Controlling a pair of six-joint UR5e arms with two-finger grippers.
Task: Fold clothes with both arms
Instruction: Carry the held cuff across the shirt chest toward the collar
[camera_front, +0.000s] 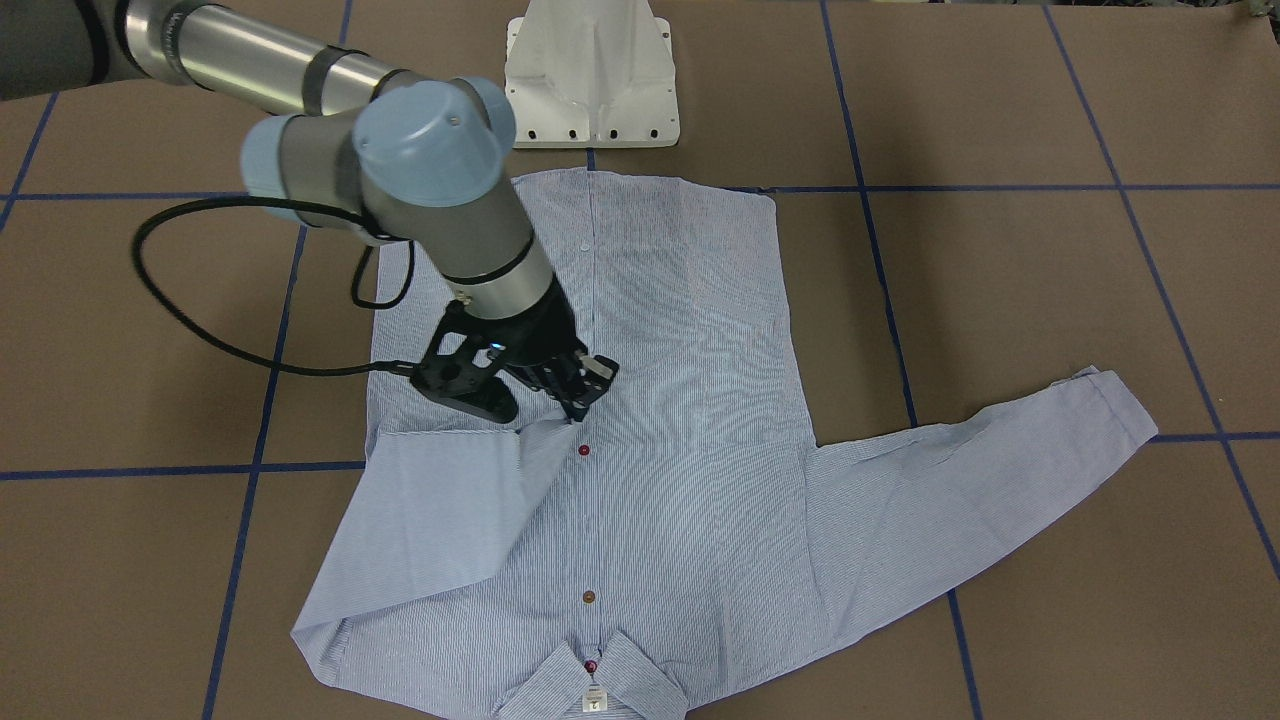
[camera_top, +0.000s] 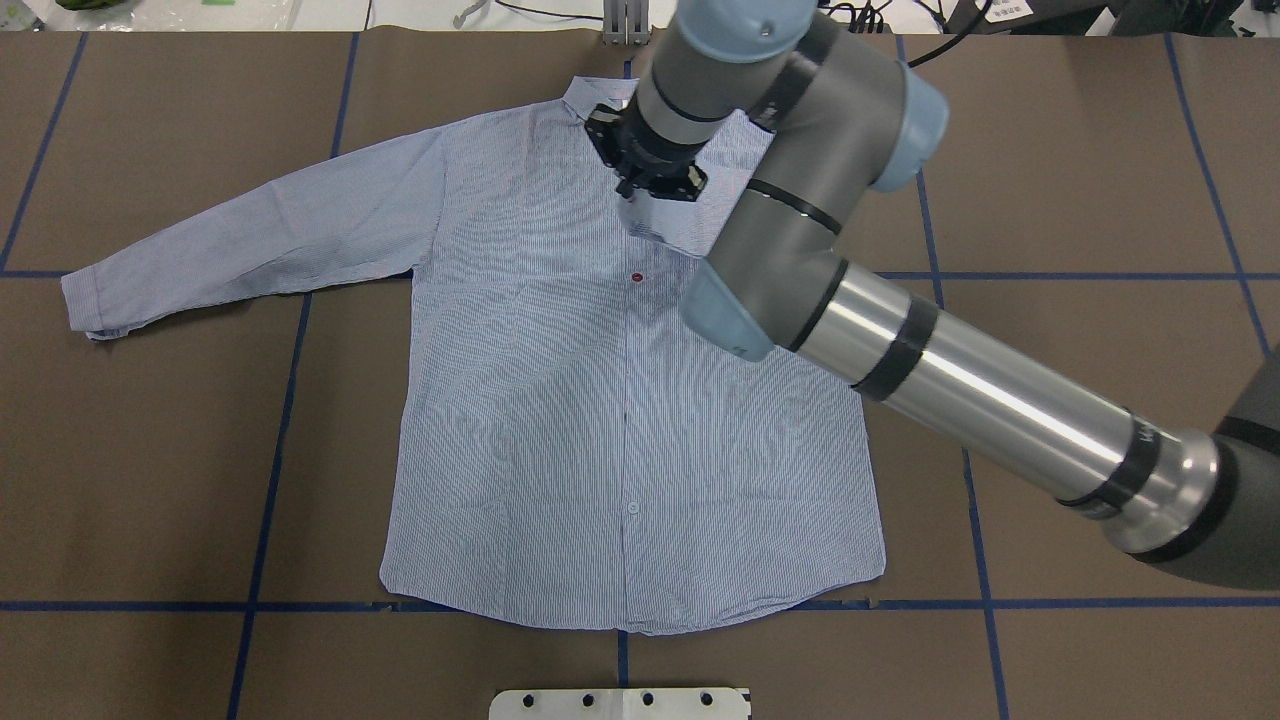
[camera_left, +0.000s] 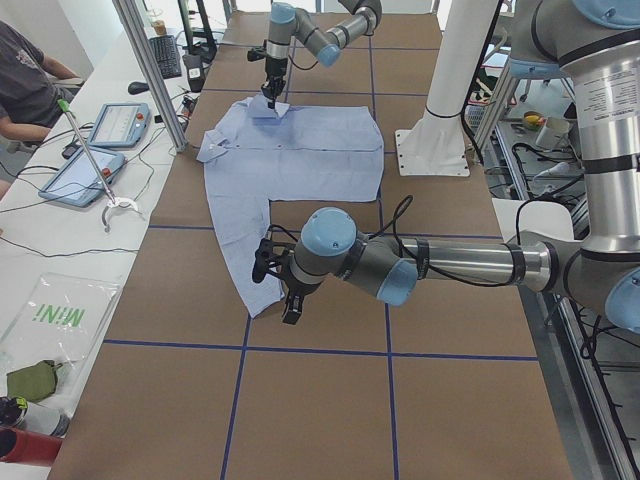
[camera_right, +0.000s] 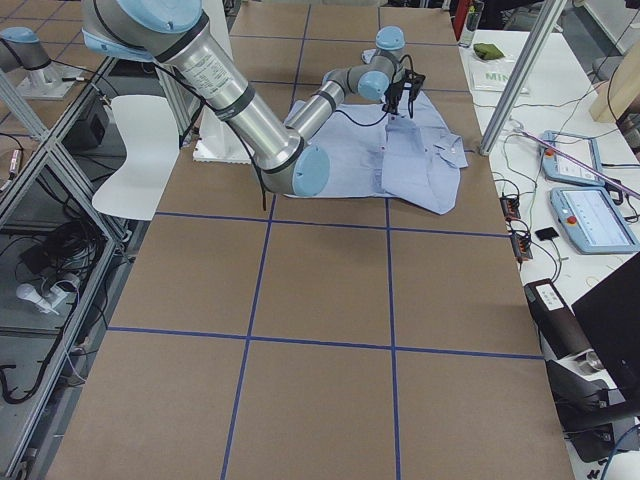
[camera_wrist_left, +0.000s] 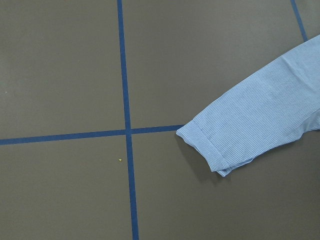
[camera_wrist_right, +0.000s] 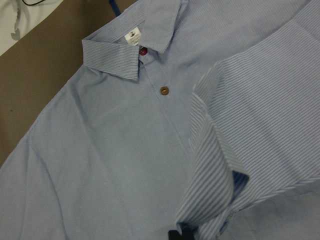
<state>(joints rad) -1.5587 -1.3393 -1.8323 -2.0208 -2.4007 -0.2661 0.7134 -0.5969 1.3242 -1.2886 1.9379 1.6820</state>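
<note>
The striped shirt (camera_front: 680, 420) lies flat, front up, with its collar (camera_front: 590, 685) on the side away from the robot. My right gripper (camera_front: 545, 408) hangs over the chest, shut on the cuff of the right sleeve (camera_front: 430, 520), which is folded in across the front. In the right wrist view that sleeve fabric (camera_wrist_right: 215, 170) rises to the fingers at the bottom edge. The other sleeve (camera_top: 250, 235) stretches out flat. My left gripper (camera_left: 275, 288) shows only in the exterior left view, close to that sleeve's cuff (camera_wrist_left: 210, 150); it is open.
The white pedestal base (camera_front: 590, 90) stands just beyond the shirt's hem. Blue tape lines (camera_top: 285, 420) grid the brown table. A side table with tablets (camera_left: 85, 175) and a seated person (camera_left: 25, 85) runs along the collar side, behind an aluminium post (camera_left: 150, 70).
</note>
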